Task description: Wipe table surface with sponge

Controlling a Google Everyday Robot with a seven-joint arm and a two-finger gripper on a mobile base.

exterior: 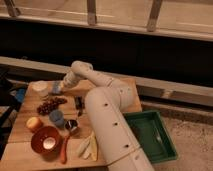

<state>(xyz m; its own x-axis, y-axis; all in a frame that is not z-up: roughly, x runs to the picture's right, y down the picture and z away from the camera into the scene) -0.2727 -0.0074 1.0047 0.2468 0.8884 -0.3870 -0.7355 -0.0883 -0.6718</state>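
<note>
Tabletop clutter fills the left of the view. The table surface [30, 142] is a light plank top. At its ten o'clock corner sits a pale cup [40, 88], and just right of it, touching or nearly so, is the sponge [56, 88], a small blue block. The gripper [60, 87] sits right at the sponge, its fingers closed together. From this angle the sponge appears pinched at the fingertips, though the contact itself is too small to confirm.

Below, toward the centre, lies a dark grape cluster [50, 105], then a round blue cup [56, 118], a small dark metal cup [71, 125] and an orange bowl [45, 140] at seven o'clock. The white arm [107, 115] crosses the board from five o'clock up to the gripper. A green tray [150, 135] stands off the table at three o'clock.

The sponge lies at the gripper's tip, toward nine o'clock of the wrist, low against the wood. Open wood for a stroke appears to run toward three o'clock along the far edge, so a wipe would likely draw back that way.
</note>
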